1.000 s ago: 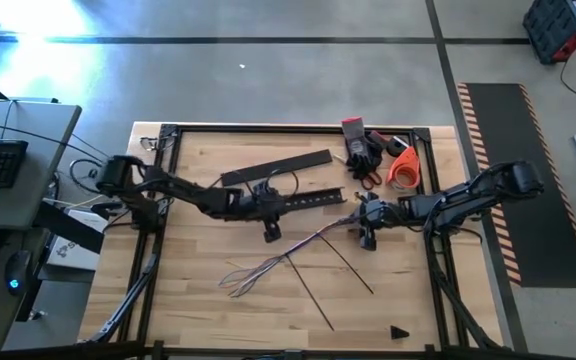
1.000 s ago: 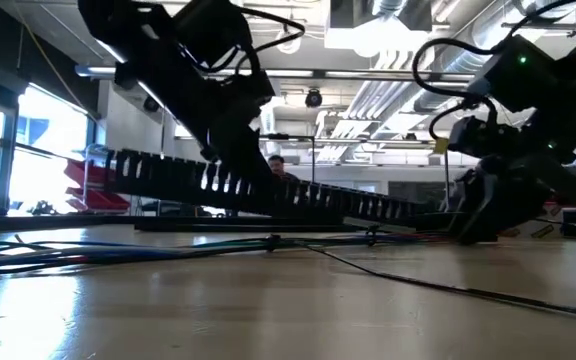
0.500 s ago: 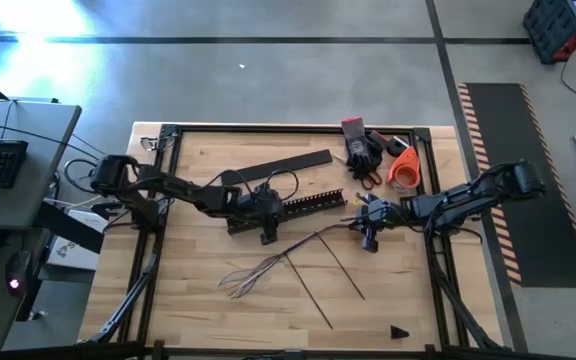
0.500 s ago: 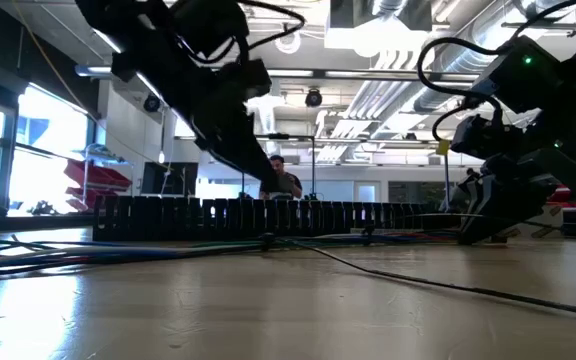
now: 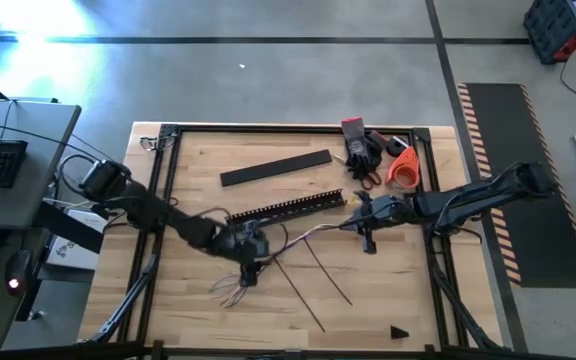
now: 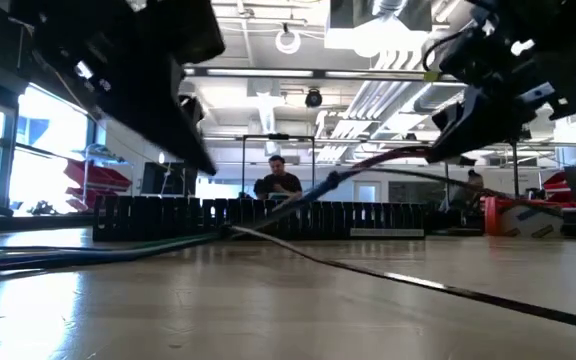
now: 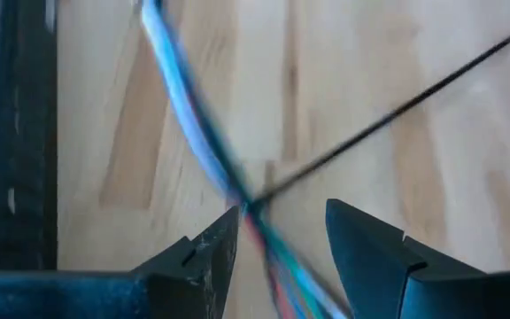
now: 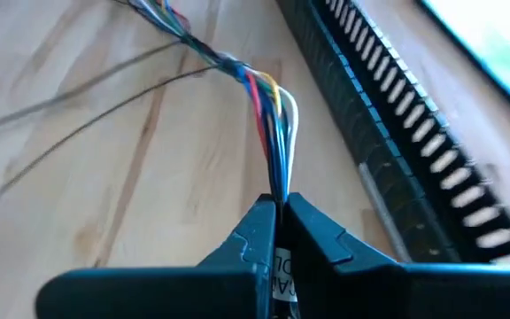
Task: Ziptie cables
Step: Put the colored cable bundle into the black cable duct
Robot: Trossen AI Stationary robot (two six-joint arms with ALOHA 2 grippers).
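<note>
The cables (image 5: 293, 243), a thin bundle of coloured wires, lie slantwise on the wooden table, their splayed end (image 5: 230, 290) toward the near left. My right gripper (image 5: 363, 228) is shut on their other end and shows high at the right in the low view (image 6: 458, 135). My left gripper (image 5: 251, 272) hovers open over the bundle's near-left part. In its wrist view the cables (image 7: 184, 115) run between the two fingers (image 7: 282, 244). The black slotted duct (image 5: 288, 208) lies on the table behind the cables. My right gripper pinches the cables' right end (image 8: 277, 190) between its two fingertips. The fingers come slanting down from the table's right side, in line with the wires. That end is lifted off the table, and the cables (image 6: 338, 180) slope down to the wood, where the rest lies.
A flat black strip (image 5: 273, 167) lies beyond the duct. Red-handled tools (image 5: 363, 150) and an orange roll (image 5: 403, 168) sit at the far right corner. Two thin black ties (image 5: 303, 295) (image 5: 330, 272) lie near the cables. A person (image 6: 276, 180) stands far behind the table.
My left gripper has let go of the duct, which dropped from tilted to flat on the table, and has swung toward the near edge to stand over the cables. My right gripper has taken the cables' right end and risen with it. The splayed end stays on the wood.
</note>
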